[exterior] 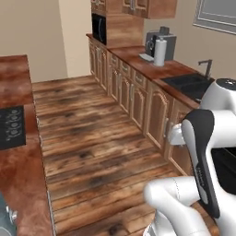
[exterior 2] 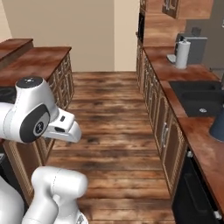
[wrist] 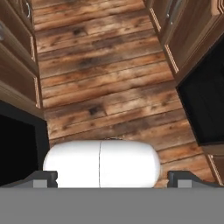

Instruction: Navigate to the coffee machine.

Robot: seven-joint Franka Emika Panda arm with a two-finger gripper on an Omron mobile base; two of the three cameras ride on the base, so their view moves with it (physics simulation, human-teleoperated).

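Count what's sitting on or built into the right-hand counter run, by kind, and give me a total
Coffee machine: 1
Paper towel roll: 1
Sink: 1
Faucet: 1
Microwave: 1
Blue item by the sink: 1
Black built-in appliance: 1
Total: 7

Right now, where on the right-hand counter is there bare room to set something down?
Bare wood lies between the paper towel roll and the sink. The far end is crowded: the roll stands right in front of the coffee machine.
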